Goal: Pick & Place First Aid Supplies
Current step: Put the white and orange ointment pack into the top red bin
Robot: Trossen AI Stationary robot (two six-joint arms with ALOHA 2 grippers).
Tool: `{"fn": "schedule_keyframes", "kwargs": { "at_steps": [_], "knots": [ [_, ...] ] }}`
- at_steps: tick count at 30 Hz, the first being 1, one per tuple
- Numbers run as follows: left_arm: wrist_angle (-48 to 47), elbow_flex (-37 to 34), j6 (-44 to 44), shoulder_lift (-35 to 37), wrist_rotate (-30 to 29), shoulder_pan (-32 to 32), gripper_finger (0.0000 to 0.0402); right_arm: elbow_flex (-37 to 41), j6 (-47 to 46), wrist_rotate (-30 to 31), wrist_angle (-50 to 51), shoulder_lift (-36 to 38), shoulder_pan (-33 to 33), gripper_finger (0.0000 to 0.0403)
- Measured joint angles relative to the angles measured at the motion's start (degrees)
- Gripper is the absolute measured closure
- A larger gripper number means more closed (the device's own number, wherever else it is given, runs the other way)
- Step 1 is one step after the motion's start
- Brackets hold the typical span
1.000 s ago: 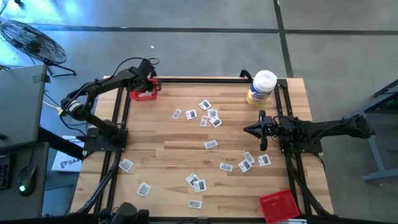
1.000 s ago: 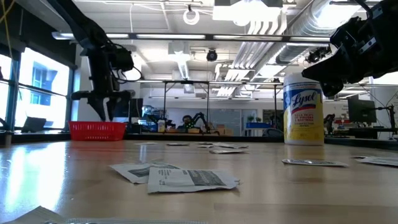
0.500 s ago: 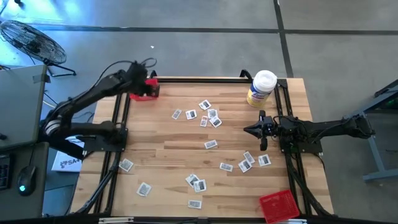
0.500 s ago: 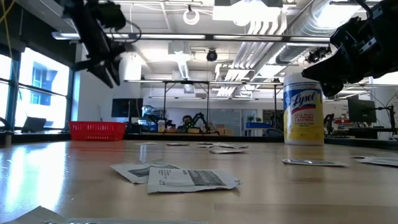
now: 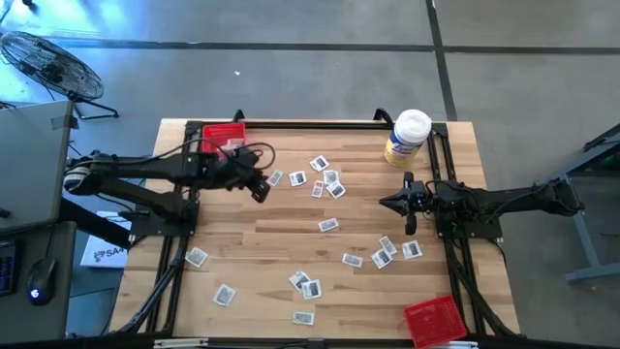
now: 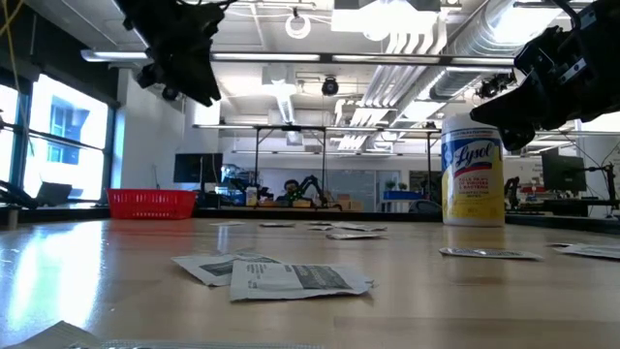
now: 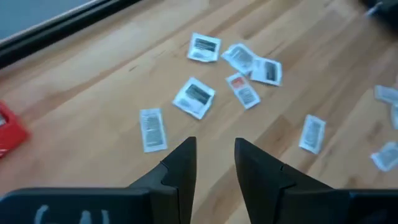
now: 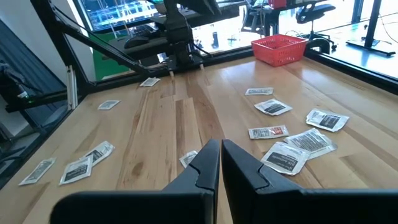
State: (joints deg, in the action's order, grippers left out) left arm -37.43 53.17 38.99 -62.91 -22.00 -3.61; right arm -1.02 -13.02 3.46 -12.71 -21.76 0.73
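My left gripper (image 5: pixel 260 188) hangs above the table, fingers parted and empty, with the first aid packets (image 5: pixel 322 177) scattered just to its right, the nearest (image 7: pixel 152 129) just ahead of my fingertips. My right gripper (image 5: pixel 392 203) waits near the tub (image 5: pixel 407 138), fingers pressed together (nothing between them). The red tray (image 5: pixel 222 135) lies far-left.
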Motion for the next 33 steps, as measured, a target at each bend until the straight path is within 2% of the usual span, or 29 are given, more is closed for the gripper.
{"fn": "schedule_keyframes", "kwargs": {
  "at_steps": [8, 14, 24, 30, 33],
  "knots": [
    [11.0, -2.96, 0.89, -8.95, -6.19, 1.59, 0.0294, -0.02, 0.0, 0.0, -0.04, -0.02, 0.0, 0.0391],
    [15.4, -3.17, 5.29, -18.01, -10.49, -2.68, 0.0294, -0.02, 0.01, -0.02, -0.01, -0.02, -0.01, 0.0391],
    [18.97, -3.15, 4.97, -27.89, -5.08, -13.97, 0.0294, -0.02, 0.01, -0.01, -0.04, -0.02, -0.02, 0.0391],
    [20.34, -3.15, 3.69, -32.14, -3.68, -16.59, 0.0294, -0.02, 0.0, -0.02, -0.02, -0.02, -0.02, 0.0391],
    [21.58, -3.15, 2.57, -33.52, -0.46, -17.58, 0.0294, -0.02, 0.02, -0.02, 0.0, -0.02, -0.02, 0.0391]
  ]
}}
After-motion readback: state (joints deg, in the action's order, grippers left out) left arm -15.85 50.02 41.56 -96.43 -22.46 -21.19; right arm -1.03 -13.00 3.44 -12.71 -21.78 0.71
